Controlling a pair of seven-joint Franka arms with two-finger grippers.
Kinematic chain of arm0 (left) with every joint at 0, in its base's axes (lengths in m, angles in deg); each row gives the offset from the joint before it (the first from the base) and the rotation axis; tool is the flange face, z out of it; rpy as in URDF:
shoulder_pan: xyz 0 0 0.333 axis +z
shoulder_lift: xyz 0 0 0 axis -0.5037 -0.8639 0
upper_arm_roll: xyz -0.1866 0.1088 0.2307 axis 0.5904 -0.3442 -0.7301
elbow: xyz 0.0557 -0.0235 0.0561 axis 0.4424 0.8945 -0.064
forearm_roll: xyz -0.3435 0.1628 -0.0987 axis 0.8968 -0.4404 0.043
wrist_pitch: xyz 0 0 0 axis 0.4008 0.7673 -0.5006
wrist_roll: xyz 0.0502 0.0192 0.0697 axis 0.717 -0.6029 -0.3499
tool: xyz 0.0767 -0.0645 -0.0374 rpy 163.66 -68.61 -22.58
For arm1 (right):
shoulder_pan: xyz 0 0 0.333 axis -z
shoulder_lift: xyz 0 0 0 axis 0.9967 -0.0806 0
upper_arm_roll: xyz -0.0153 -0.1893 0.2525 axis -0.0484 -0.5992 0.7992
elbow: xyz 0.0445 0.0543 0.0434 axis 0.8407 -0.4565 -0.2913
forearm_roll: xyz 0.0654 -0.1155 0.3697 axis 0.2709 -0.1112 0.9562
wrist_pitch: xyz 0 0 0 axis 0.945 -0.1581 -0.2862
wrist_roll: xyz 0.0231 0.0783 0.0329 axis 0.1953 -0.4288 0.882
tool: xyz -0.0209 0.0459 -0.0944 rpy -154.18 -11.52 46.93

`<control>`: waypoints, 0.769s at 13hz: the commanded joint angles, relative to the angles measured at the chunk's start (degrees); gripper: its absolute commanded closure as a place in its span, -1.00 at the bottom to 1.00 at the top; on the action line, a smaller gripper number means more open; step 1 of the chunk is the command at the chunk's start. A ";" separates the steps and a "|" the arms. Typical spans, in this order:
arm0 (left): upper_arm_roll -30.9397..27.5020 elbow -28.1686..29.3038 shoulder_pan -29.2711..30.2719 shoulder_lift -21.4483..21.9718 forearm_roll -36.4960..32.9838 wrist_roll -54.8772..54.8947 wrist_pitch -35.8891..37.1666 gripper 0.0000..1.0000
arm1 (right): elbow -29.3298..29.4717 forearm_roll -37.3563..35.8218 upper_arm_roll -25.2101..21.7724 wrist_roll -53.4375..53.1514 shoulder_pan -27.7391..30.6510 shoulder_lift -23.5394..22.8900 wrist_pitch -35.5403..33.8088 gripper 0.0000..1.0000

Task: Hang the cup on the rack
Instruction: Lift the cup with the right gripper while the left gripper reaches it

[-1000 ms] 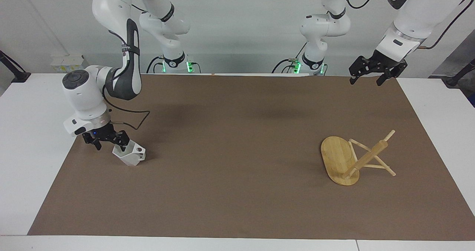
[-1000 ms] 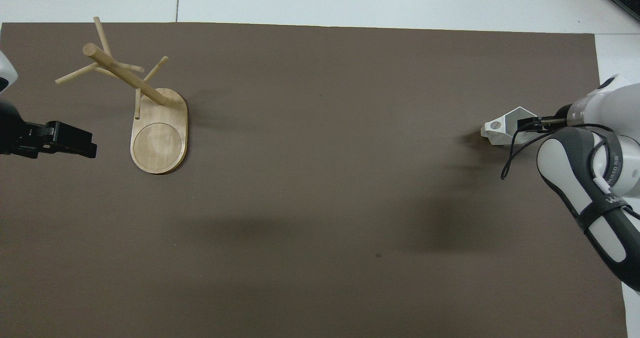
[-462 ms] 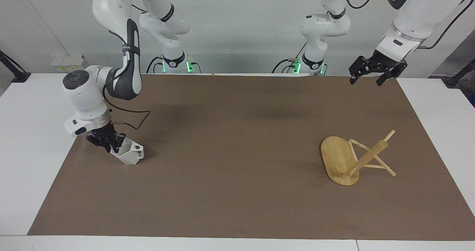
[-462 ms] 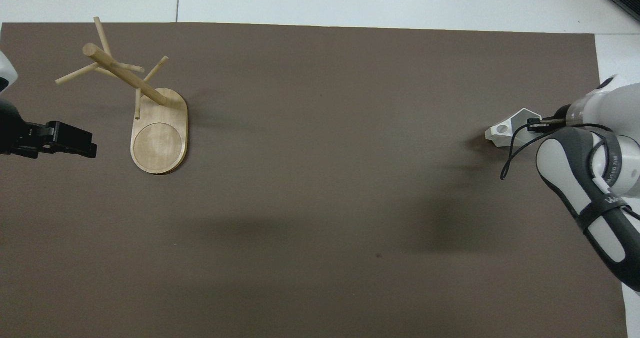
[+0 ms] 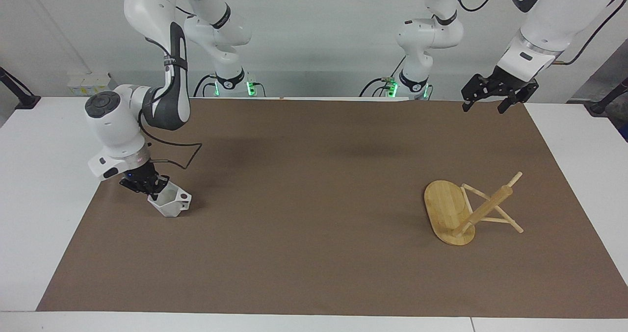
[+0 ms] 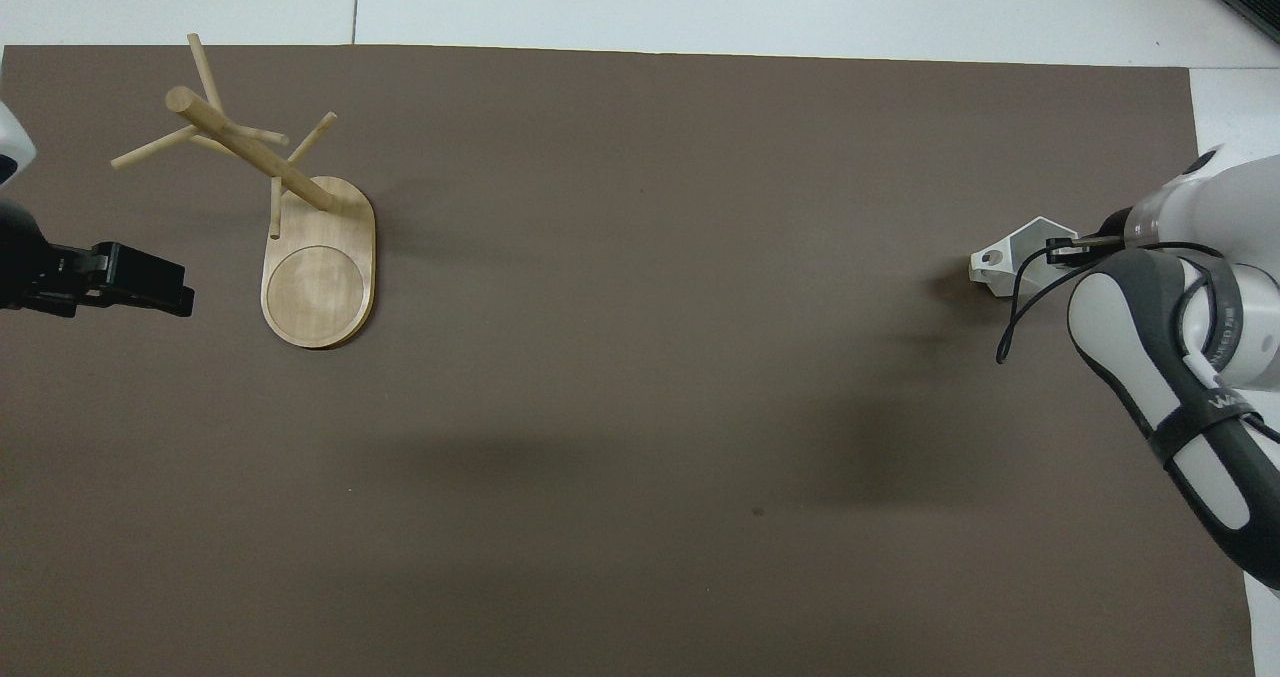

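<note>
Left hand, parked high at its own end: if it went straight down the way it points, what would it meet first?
Probably the brown paper mat or the mug rack. The open left hand hangs high over the mat; the light bamboo mug rack stands close to under it. Depth is uncertain.

Our arms: glossy white shells, dark grey joint bands, black cables, black grippers, green base lights.
</note>
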 commanded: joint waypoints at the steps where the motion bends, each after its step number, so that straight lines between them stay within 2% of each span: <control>1: 0.53 0.76 0.65 0.67 -1.00 -0.27 0.15 -1.00 | 4.19 4.47 1.80 1.08 0.26 1.72 -7.27 1.00; 4: 0.53 0.76 0.56 0.67 -1.00 -0.27 0.15 -1.00 | 8.67 12.28 5.84 1.61 0.26 3.74 -16.15 1.00; 7: 0.53 0.76 0.56 0.67 -1.00 -0.27 0.33 -1.00 | 10.09 20.28 12.60 1.79 0.26 5.77 -16.44 1.00; 10: 0.62 2.24 0.47 1.46 -1.00 -0.80 -0.63 -1.00 | 10.09 31.79 17.70 1.35 0.25 7.18 -16.18 1.00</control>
